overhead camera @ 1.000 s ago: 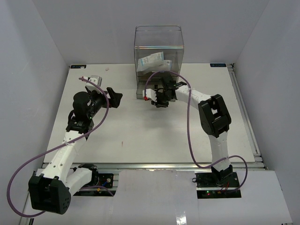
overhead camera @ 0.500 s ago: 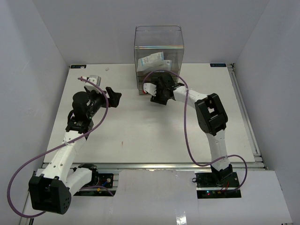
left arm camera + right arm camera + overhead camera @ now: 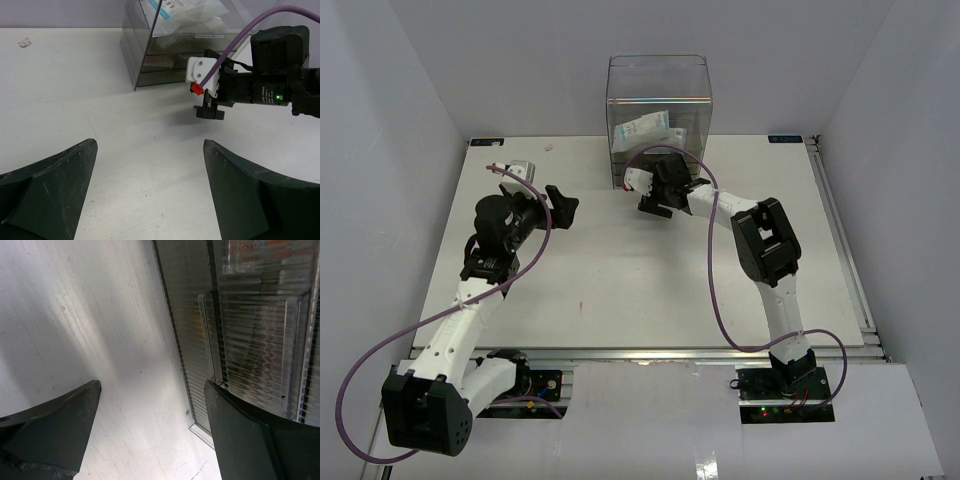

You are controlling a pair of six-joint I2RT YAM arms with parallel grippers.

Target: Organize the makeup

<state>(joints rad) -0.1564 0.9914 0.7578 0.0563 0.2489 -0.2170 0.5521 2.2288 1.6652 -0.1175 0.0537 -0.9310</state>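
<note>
Most of the task is judged to be done. Sachets (image 3: 645,128) are seen piled in the top compartment of the box (image 3: 660,70), which stands at the far side of the table (image 3: 620,290). Brown and pink palettes (image 3: 162,61) can be made out through the ribbed front of a drawer (image 3: 197,340) lower down. The compact and the tube cannot be found in any view; whether they lie inside, behind the ribbing, cannot be told. No loose makeup is seen on the table in the top view. Only a small scrap (image 3: 552,146) lies near the far edge, and it is too small to be identified.

The right jaws are spread wide just in front of the lower drawers, with nothing between them; only bare table and drawer front are seen in the gap. The left jaws are likewise fully open and empty, held above the table well to the left of the box and pointed towards it.

The drawers appear to be pushed in flush with the box, though this cannot be confirmed from these angles. Little is therefore judged to be left: perhaps a check that every drawer is closed, and the arms to be drawn back from the box.
</note>
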